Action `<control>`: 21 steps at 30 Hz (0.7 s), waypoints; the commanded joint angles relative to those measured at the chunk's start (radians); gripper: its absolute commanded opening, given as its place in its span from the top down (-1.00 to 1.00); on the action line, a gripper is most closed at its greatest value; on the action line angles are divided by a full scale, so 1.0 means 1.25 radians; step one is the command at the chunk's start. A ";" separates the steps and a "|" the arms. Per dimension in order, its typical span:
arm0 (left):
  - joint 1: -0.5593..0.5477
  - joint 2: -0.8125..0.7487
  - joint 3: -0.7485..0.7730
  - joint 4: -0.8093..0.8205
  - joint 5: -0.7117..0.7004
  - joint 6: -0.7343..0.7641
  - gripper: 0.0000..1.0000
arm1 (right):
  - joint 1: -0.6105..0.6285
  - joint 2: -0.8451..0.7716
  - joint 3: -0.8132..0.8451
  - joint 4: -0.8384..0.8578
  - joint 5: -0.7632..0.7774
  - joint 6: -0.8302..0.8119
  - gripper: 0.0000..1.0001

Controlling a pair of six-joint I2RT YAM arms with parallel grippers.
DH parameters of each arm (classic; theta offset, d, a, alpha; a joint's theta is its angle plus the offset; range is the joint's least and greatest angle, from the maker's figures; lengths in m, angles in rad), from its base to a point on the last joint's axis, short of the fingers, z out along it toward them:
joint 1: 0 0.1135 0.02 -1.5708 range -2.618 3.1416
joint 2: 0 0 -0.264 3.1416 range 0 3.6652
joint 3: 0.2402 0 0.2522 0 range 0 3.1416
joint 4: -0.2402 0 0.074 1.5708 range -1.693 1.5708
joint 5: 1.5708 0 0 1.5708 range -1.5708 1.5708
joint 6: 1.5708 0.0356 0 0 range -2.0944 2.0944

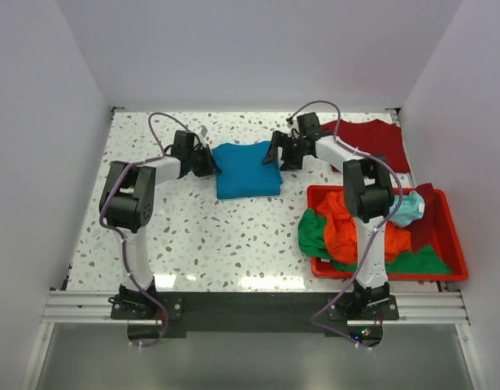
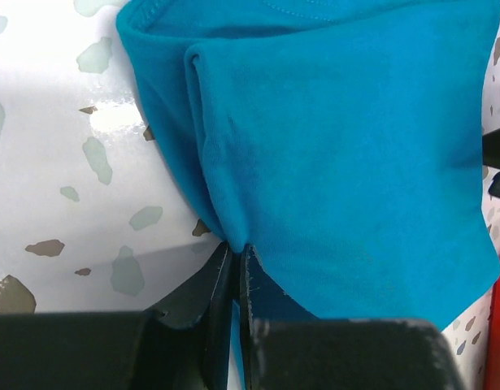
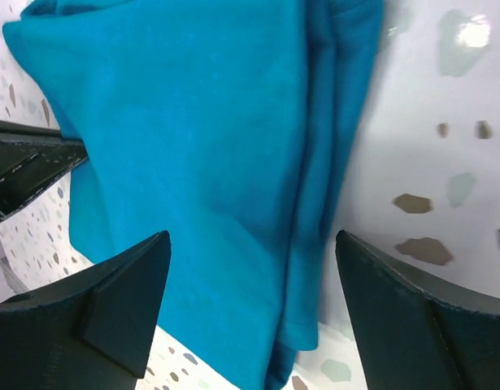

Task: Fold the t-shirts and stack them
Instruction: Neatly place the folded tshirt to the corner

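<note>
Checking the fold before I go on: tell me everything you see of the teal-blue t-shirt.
The teal-blue t-shirt is soft plain cloth, folded into a rough rectangle with layered edges, lying on the speckled table toward its far middle. The left gripper is shut on its left edge; the right gripper hangs open over its right edge.

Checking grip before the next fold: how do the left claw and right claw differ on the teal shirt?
The left claw is shut, pinching an edge of the teal shirt. The right claw is open, its fingers spread wide with cloth lying between them, ungripped. The left claw is at the shirt's left side, the right claw at its right. Both meet the shirt's far half.
</note>
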 commanded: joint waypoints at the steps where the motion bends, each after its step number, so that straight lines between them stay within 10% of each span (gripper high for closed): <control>1: -0.009 0.011 -0.029 0.030 0.004 0.000 0.86 | 0.035 0.034 -0.030 -0.013 -0.001 -0.006 -0.72; 12: -0.023 0.009 -0.037 0.038 0.008 -0.003 0.88 | 0.074 0.057 -0.019 -0.007 0.036 0.006 -0.18; 16: -0.026 -0.002 -0.044 0.041 0.009 -0.002 0.81 | 0.074 0.052 0.003 -0.040 0.074 -0.006 0.60; 21: -0.029 -0.020 -0.045 0.031 0.012 -0.003 0.35 | 0.074 0.018 0.025 -0.077 0.163 -0.026 1.00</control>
